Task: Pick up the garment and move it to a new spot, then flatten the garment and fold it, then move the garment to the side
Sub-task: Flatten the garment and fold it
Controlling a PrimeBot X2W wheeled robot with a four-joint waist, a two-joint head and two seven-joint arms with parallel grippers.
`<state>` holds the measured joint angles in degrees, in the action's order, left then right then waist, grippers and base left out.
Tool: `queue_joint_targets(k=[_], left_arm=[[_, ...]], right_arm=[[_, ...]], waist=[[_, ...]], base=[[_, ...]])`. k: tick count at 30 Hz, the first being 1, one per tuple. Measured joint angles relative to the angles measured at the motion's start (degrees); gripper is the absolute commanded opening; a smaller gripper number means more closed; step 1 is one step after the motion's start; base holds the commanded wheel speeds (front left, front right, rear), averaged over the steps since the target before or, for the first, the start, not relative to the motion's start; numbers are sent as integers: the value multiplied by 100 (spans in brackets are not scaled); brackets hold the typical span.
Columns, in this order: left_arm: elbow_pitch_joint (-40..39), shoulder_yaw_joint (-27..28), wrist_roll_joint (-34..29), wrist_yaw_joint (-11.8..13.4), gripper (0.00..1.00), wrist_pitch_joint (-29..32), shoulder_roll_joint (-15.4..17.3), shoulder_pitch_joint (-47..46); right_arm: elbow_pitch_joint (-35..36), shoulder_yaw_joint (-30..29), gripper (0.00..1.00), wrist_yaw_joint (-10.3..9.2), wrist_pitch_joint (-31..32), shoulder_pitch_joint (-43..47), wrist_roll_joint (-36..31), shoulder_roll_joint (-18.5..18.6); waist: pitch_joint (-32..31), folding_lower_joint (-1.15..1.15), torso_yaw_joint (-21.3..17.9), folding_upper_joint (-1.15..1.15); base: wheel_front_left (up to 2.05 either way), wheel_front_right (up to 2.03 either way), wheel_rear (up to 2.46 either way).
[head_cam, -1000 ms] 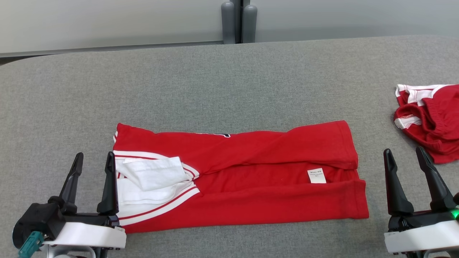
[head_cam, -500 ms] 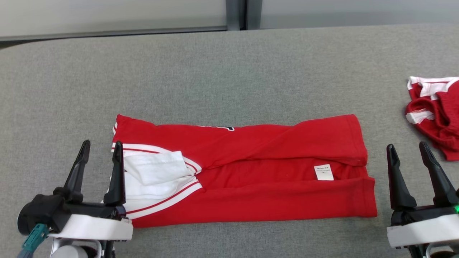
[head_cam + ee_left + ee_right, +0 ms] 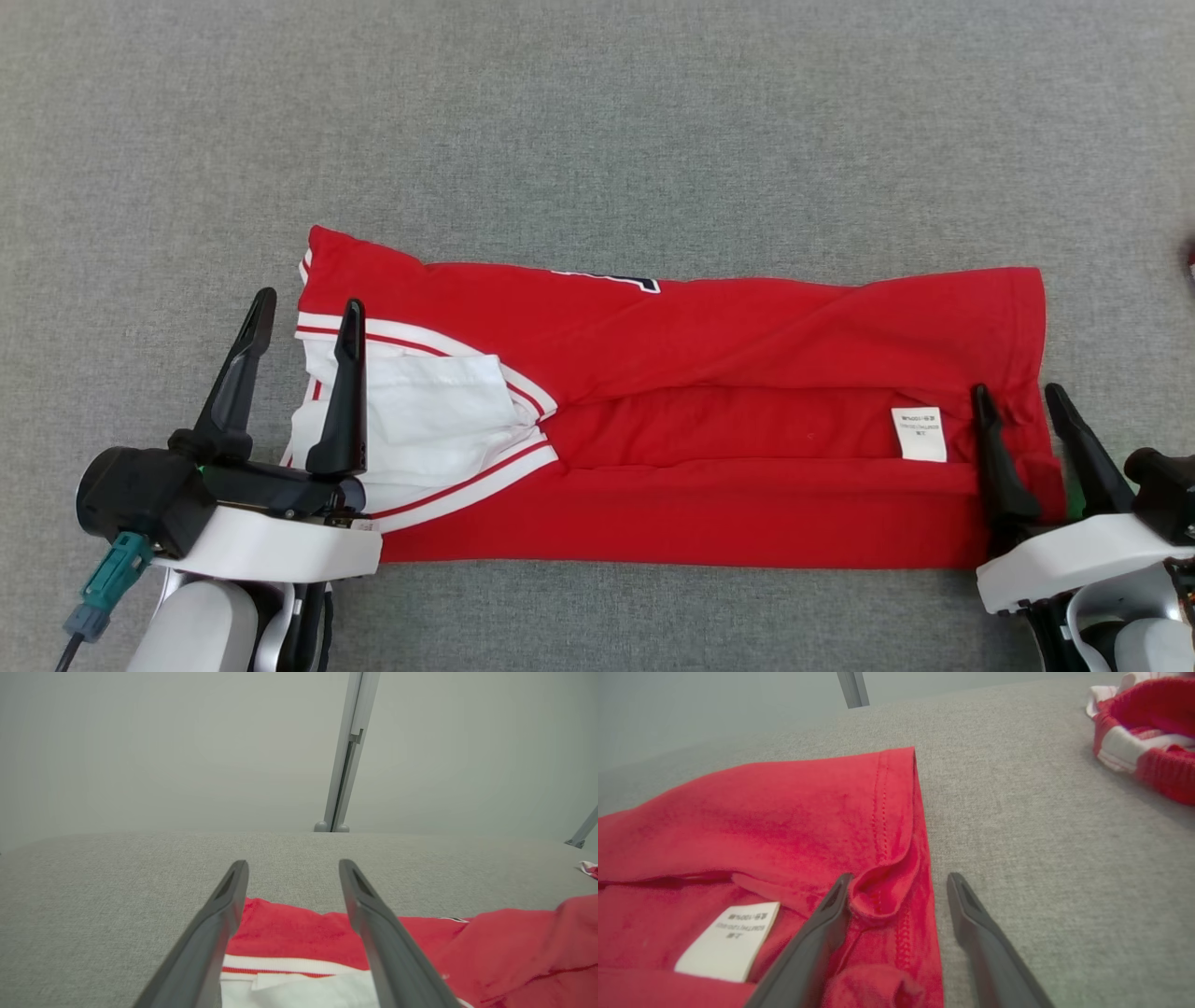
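The garment, a red shirt with white trim and a white sleeve at its left end, lies folded into a long band on the grey table. My left gripper is open at the shirt's left end, its inner finger over the white sleeve and its outer finger over bare table. In the left wrist view the open left gripper frames the garment's red and white edge. My right gripper is open across the right hem, beside the white label. The right wrist view has the right gripper straddling a raised fold of the garment's hem.
A second red and white garment lies bunched on the table to the right, a sliver of it at the head view's right edge. A grey post and wall stand behind the table's far edge.
The head camera has tilted down and come closer. Relative to the garment, both grippers have come in: the right one from beside the hem to astride it, the left one further over the sleeve end.
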<state>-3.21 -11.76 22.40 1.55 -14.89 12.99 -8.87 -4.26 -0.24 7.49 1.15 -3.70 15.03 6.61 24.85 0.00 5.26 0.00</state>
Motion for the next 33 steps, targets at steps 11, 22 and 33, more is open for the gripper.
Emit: queue_joint_targets(k=[11, 22, 33], left_arm=[[123, 143, -71, -2, 100, -10, -48, -43], [25, 237, -143, 19, 100, -11, -110, -19], [3, 320, -191, 63, 100, -19, -130, 138]], right_arm=[[-8, 164, 0, 7, -12, 73, -46, -140], [356, -782, 0, 8, 215, 173, 79, 300], [1607, -53, 0, 1, 824, -40, 85, 209]], waist=[[19, 0, -38, 0], [-130, 0, -193, 0], [-446, 0, -300, 0]], base=[[0, 0, 0], [0, 0, 0], [0, 0, 0]])
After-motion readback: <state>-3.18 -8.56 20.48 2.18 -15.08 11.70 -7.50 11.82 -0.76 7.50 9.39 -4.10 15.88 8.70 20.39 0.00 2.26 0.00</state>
